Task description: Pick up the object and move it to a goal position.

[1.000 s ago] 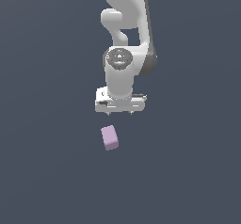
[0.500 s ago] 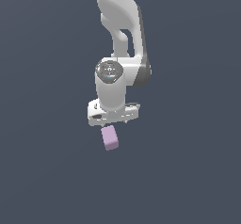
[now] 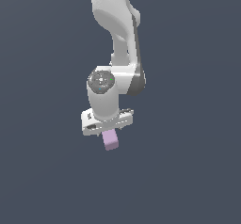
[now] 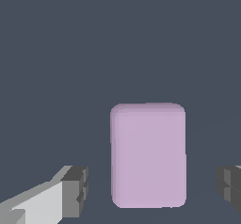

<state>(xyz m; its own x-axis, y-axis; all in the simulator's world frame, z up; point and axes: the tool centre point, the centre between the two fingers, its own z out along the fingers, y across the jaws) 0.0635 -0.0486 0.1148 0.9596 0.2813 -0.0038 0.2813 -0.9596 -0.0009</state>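
One pale lilac-pink cube (image 3: 111,140) is all we have to watch on this flat slate-grey floor (image 3: 42,171), and we see it poking out just under the white hand of the Panda arm (image 3: 115,25). From the exterior view, the arm drops in from twelve o'clock, bends at the round wrist joint (image 3: 101,81), and ends low, right above the cube. Only the cube's lower part shows there, at about six o'clock from the wrist; its upper part is hidden behind the hand body.

We switch to the wrist view and the picture gets clearer. The cube (image 4: 148,155) sits between the two fingers, looking tall and rounded at the corners, with plain matte faces. One dark finger pad (image 4: 75,190) stands off at about nine o'clock from the cube, and we can see grey floor between them. The other pad (image 4: 229,188) sits at three o'clock, again with a clear gap to the cube's side. So the gripper (image 4: 150,189) is spread wide and nothing is clamped: neither pad touches the cube.

We cannot tell from either view whether the fingertips reach the floor. The cube looks to be resting on the floor, square to the fingers.
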